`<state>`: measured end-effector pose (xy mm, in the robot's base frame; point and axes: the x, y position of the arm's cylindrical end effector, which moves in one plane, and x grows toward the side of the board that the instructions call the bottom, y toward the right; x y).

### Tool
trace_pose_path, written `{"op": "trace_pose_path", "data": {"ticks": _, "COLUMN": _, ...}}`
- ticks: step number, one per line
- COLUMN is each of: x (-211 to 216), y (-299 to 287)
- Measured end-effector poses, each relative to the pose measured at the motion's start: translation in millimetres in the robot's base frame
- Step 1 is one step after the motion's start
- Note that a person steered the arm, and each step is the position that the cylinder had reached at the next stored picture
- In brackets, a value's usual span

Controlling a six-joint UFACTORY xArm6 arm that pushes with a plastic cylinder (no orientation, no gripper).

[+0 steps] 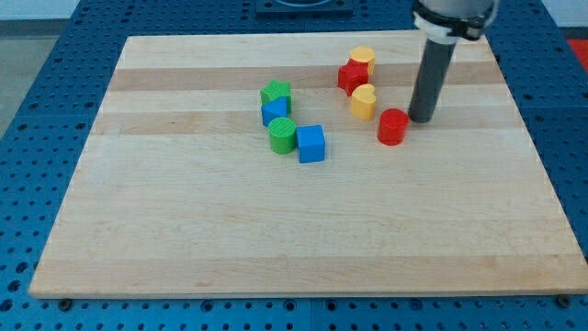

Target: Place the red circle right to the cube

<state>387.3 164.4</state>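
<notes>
The red circle (392,126) is a short red cylinder standing on the wooden board (184,230), right of centre. The blue cube (310,143) sits further to the view's left, apart from it, touching a green cylinder (282,134). My tip (422,119) rests on the board just to the view's right of the red circle and slightly above it, very close to it or touching it. The dark rod rises from there to the view's top edge.
A yellow block (364,101) stands just up-left of the red circle. A red star-like block (352,76) and another yellow block (362,58) lie above it. A green star-like block (276,93) and a second blue block (275,112) sit above the green cylinder.
</notes>
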Motion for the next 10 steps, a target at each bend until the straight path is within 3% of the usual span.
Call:
{"op": "trace_pose_path", "data": {"ticks": 8, "x": 25.7, "y": -66.8}}
{"op": "trace_pose_path", "data": {"ticks": 10, "x": 27.6, "y": -57.2}}
